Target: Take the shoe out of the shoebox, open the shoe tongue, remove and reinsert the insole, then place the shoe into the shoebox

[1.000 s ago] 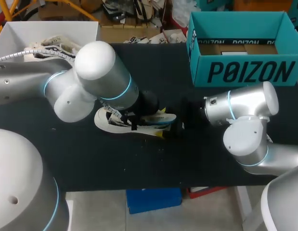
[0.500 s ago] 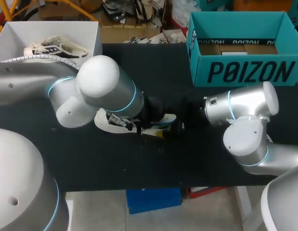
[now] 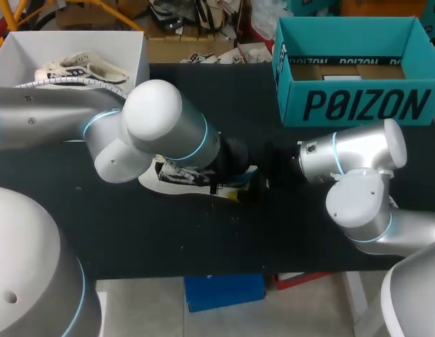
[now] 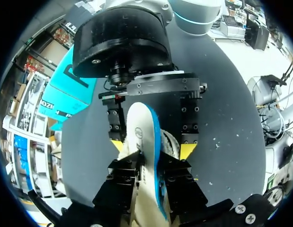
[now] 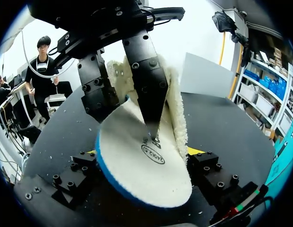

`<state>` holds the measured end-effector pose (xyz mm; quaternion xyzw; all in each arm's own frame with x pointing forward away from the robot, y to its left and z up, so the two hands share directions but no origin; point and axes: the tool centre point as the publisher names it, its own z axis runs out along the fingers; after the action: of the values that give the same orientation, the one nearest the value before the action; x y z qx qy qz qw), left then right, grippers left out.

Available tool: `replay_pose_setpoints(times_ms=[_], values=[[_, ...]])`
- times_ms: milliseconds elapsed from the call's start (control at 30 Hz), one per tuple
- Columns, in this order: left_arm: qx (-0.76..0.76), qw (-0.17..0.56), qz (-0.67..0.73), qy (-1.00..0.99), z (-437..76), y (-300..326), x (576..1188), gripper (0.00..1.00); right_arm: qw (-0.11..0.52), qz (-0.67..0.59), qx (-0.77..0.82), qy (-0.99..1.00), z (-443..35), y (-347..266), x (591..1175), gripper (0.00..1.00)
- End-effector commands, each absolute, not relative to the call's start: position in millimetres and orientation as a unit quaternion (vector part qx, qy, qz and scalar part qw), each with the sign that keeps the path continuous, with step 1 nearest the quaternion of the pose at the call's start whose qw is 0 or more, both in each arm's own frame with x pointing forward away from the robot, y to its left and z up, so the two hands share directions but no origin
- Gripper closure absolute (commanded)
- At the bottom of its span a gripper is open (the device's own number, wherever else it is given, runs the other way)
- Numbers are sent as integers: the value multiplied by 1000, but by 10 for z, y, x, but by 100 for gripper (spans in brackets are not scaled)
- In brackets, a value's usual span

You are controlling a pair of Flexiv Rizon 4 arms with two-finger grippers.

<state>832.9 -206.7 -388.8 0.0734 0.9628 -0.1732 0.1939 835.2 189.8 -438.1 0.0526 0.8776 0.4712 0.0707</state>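
A white shoe [image 3: 168, 177] with black trim stands upright mid-table, partly covered by my left arm. The white insole [image 4: 141, 142] with a blue edge stands on edge between the black fingers of my left gripper [image 4: 151, 172], which is shut on it. Straight opposite, my right gripper [image 5: 144, 161] stands open, its yellow tips on either side of the insole's heel end [image 5: 141, 165] without touching it. In the head view the two grippers meet at the shoe's right end, the right gripper [image 3: 263, 184] close beside it. The open teal shoebox [image 3: 358, 105] stands at the back right.
A white box [image 3: 13, 53] at the back left holds another pale shoe [image 3: 83, 67]. The black table [image 3: 203, 239] runs bare along its front. My right arm's elbow [image 3: 361, 200] hangs over the right front part.
My left arm has shifted to the right over the shoe, toward the right gripper, and its fingers have come closer together. The right arm has kept still.
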Motion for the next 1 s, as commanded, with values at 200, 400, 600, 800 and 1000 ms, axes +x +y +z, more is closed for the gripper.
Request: replay_pose_setpoints(times_ms=[200, 400, 600, 800, 1000], values=[[73, 178, -190, 963, -3821, -1929, 8302, 100, 71, 470, 53, 878, -4419, 1898, 8340, 100], [70, 135, -242, 958, -3570, -1780, 8177, 100, 71, 470, 53, 878, -4419, 1898, 8340, 100], [61, 103, -295, 948, -3192, -1652, 7992, 100, 71, 470, 53, 878, -4419, 1898, 8340, 100], [40, 88, -344, 934, -2746, -1584, 7861, 100, 71, 470, 53, 878, -4419, 1898, 8340, 100], [12, 65, -398, 915, -2271, -1560, 7727, 100, 71, 470, 53, 878, -4419, 1898, 8340, 100]])
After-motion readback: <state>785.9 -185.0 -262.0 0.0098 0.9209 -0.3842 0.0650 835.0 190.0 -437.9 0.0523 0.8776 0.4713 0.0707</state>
